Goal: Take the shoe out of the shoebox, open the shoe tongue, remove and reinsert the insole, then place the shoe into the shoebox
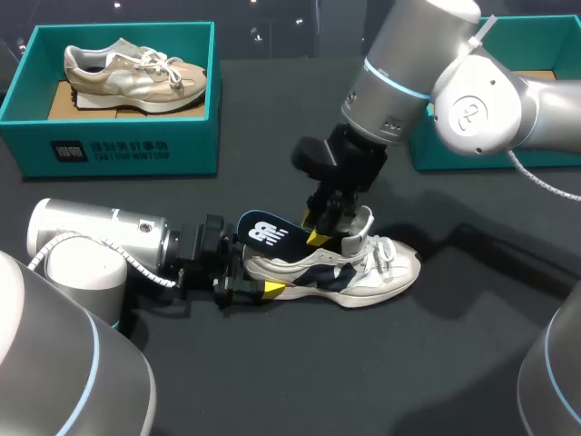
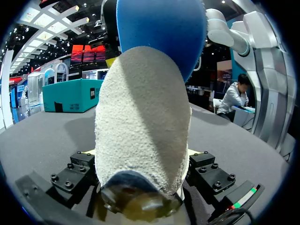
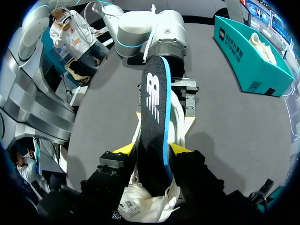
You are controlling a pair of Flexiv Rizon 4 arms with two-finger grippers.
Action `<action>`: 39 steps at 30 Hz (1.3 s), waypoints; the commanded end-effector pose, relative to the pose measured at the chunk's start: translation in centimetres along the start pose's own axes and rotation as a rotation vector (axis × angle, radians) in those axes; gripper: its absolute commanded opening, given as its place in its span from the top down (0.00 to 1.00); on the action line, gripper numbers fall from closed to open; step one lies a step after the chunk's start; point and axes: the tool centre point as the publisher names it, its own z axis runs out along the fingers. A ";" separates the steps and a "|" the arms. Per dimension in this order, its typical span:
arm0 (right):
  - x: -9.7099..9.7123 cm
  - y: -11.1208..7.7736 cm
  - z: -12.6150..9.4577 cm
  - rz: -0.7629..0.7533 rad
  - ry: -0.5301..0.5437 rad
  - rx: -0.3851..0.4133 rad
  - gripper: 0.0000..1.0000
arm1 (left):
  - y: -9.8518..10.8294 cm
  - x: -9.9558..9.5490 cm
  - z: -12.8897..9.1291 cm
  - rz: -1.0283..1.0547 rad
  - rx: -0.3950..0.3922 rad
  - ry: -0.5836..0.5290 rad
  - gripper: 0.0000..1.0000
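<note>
1. head: shoe [image 1: 363,268] lies at frame centre; left gripper [image 1: 259,280] clamps its heel, right gripper [image 1: 324,232] straddles the insole [image 1: 268,234] above it.
2. left wrist: heel squeezed between both fingers.
3. right wrist: insole between both fingers, shoe under it.

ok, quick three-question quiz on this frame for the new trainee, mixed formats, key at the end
1. Fill in: the left gripper clamps the white shoe at its ____.
2. The insole is gripped by: A) left gripper B) right gripper C) nothing.
3. True or false: the teal shoebox at the table's back left is empty.
Key: 1 heel; 2 C; 3 false, a beige shoe lies in it.
</note>
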 end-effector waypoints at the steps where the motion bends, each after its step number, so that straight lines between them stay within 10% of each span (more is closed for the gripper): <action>1: 0.2 0.8 0.4 0.007 -0.011 0.005 0.58 | 0.0 0.0 0.1 0.000 0.000 -0.001 1.00; 19: -1.3 3.8 0.0 0.009 0.049 -0.035 0.56 | 0.0 0.0 0.1 0.000 0.000 -0.001 1.00; 39: -1.3 2.5 2.6 0.101 0.203 -0.091 0.57 | 0.0 0.0 0.1 0.000 0.000 -0.001 1.00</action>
